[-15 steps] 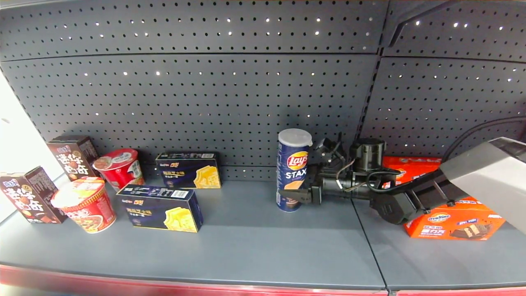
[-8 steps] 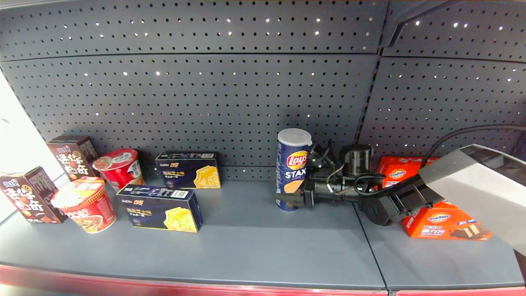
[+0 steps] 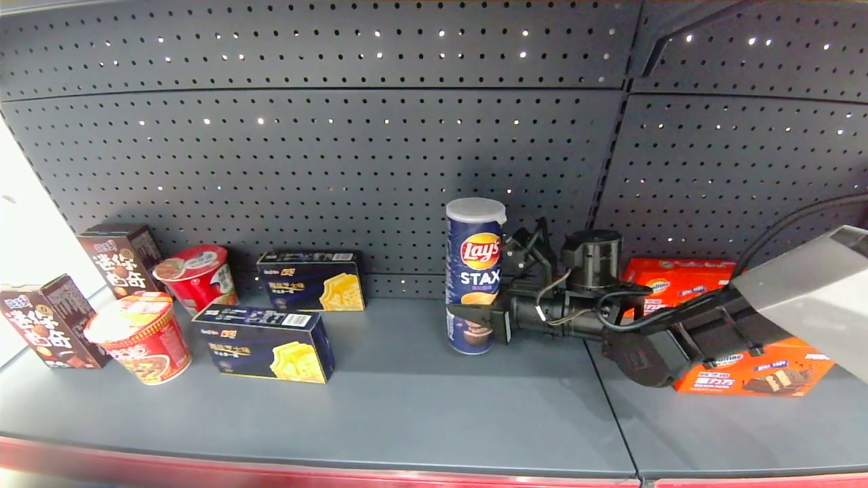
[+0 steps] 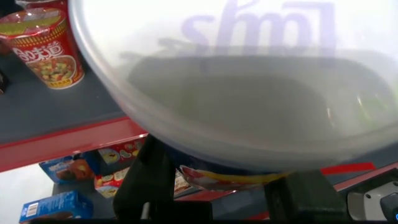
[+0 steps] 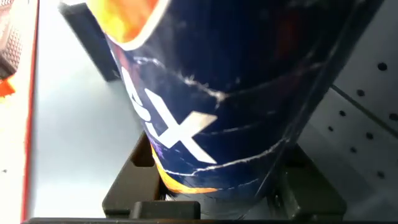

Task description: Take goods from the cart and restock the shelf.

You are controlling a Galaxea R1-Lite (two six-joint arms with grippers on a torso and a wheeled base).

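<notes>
the chip can (image 3: 475,271) is held upright on the grey shelf (image 3: 407,420), close to the pegboard back panel (image 3: 339,149) and just left of the seam between two shelf boards. it is clamped low on its body by the right gripper (image 3: 476,318), brought in from the right. one dark finger is seen across the can's front and the other is hidden behind it. whether the can's base is touching the shelf cannot be told. in the right wrist view the can's blue wall is seen pressed between the two fingers (image 5: 127,186).

a second can (image 4: 236,81) is gripped by the left gripper (image 4: 227,202) (its translucent lid is seen right up against that camera), with a dark finger at either side of its body.

well apart to the left of the chip can, two blue cracker boxes (image 3: 271,342), two noodle cups (image 3: 142,342) and two brown boxes (image 3: 47,322) are set in pairs, one behind the other. to the right, two orange boxes (image 3: 759,369) are partly covered by the right arm.
</notes>
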